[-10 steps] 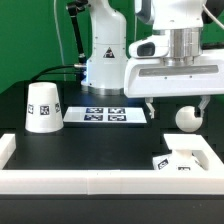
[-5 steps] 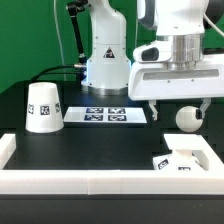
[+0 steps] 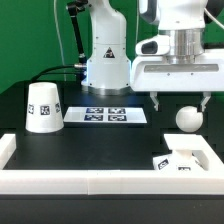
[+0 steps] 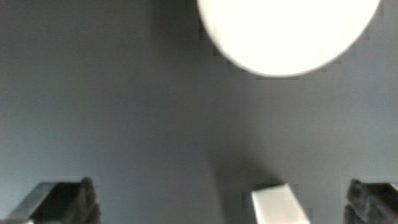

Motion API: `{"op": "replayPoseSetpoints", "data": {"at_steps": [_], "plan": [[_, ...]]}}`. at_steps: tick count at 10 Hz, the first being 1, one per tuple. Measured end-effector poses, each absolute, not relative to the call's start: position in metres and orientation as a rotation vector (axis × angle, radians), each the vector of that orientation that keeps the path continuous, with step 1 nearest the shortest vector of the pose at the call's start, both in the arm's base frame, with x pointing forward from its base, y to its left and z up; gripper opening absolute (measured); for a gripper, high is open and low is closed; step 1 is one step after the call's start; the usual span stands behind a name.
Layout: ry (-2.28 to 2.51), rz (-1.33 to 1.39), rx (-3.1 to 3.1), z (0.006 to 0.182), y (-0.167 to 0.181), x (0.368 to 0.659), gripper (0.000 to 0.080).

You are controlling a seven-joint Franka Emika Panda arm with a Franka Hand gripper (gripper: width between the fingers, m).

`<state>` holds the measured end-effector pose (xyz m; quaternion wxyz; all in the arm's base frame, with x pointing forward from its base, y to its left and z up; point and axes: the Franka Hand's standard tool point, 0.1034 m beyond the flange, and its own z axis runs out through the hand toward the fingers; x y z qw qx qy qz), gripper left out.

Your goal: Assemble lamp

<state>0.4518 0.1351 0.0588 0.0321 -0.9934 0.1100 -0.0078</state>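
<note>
1. The end effector (image 3: 181, 102) is hanging over the black table (image 3: 100, 145) with its two fingers (image 3: 156, 101) spread wide, gripping nothing.
2. The bulb (image 3: 187, 117) is sitting on the table farther from the exterior camera than the fingers. In the wrist view it is showing as a pale round shape clear of both fingers.
3. The shade (image 3: 43, 107) is standing wide end down toward the exterior view's left, well apart from the bulb.
4. The marker board (image 3: 105, 115) is lying flat between the shade and the bulb.
5. The square base (image 3: 185, 158) is lying at the exterior view's right, nearer the camera than the bulb, just beside the white rail (image 3: 100, 181) along the table's front edge.
</note>
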Motion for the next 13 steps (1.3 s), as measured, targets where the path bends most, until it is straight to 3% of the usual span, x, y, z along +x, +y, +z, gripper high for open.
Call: {"op": "replayPoseSetpoints", "data": {"at_steps": [13], "plan": [[0.752,-0.004,-2.944,0.05,0.148,0.43,0.0699]]}}
